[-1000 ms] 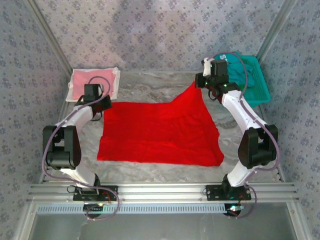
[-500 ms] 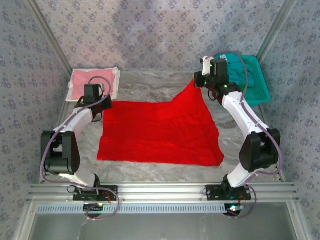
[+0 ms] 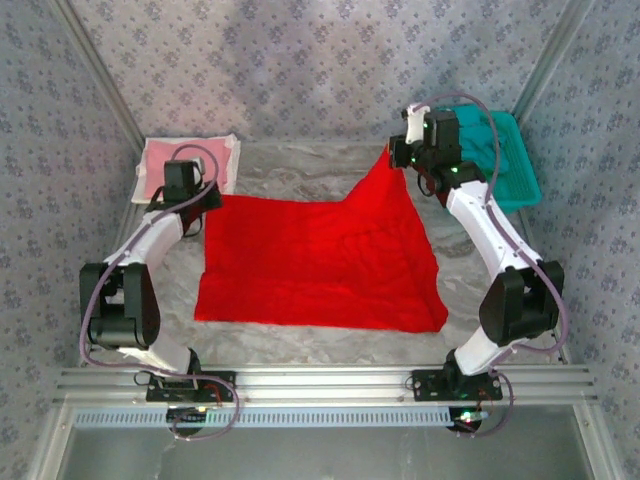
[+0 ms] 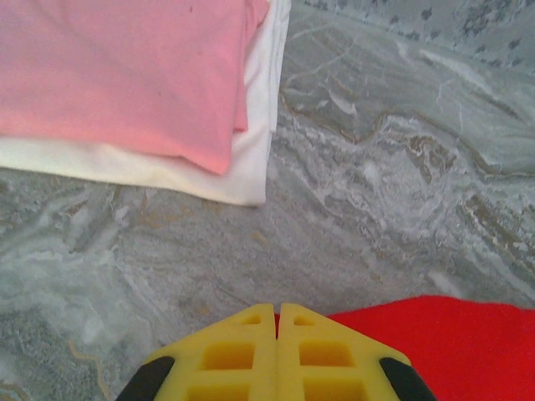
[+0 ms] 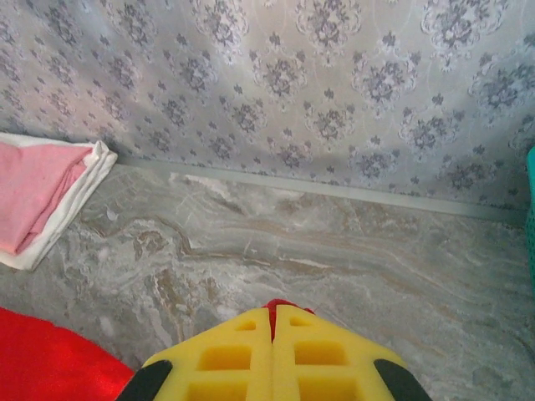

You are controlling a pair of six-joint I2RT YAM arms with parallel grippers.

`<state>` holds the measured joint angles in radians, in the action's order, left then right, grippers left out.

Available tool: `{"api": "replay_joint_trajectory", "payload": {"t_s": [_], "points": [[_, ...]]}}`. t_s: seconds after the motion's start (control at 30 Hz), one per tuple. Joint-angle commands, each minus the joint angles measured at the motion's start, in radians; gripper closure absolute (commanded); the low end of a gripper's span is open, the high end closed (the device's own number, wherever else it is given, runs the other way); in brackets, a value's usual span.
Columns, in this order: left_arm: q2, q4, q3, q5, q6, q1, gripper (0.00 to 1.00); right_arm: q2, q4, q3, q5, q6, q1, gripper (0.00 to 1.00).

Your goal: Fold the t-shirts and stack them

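A bright red t-shirt (image 3: pixel 320 262) lies spread across the middle of the table. My left gripper (image 3: pixel 203 200) is shut on its far left corner, low over the table; in the left wrist view the yellow fingers (image 4: pixel 234 355) meet with red cloth (image 4: pixel 451 338) in the slit. My right gripper (image 3: pixel 393 160) is shut on the far right corner, which is lifted into a peak. A red tip (image 5: pixel 282 306) pokes out between its closed fingers (image 5: pixel 322 355). A folded pale pink t-shirt (image 3: pixel 175 157) rests at the back left.
The pink t-shirt (image 4: pixel 117 75) lies on a flat white sheet (image 4: pixel 251 167) near the left wall. A teal mesh basket (image 3: pixel 512 170) with cloth in it stands at the back right, behind the right arm. Patterned walls close in the back and sides.
Both grippers have risen a little with the red shirt's far corners held. The right corner stands slightly higher and the far edge is pulled tauter.
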<state>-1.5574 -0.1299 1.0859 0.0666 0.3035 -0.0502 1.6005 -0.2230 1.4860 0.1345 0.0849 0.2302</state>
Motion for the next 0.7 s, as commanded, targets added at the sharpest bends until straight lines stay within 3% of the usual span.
{"api": "replay_joint_trajectory", "payload": {"t_s": [0.0, 0.2, 0.67], "points": [[0.020, 0.008, 0.002, 0.006, -0.003, 0.008, 1.00, -0.019, 0.018, 0.015, -0.007, -0.014, -0.012, 1.00], [-0.007, 0.044, -0.024, 0.024, -0.014, 0.041, 1.00, -0.037, 0.040, -0.012, 0.004, -0.016, -0.045, 1.00], [-0.249, 0.015, 0.207, 0.022, -0.064, 0.064, 1.00, 0.190, 0.020, 0.187, 0.033, -0.063, -0.070, 1.00]]}}
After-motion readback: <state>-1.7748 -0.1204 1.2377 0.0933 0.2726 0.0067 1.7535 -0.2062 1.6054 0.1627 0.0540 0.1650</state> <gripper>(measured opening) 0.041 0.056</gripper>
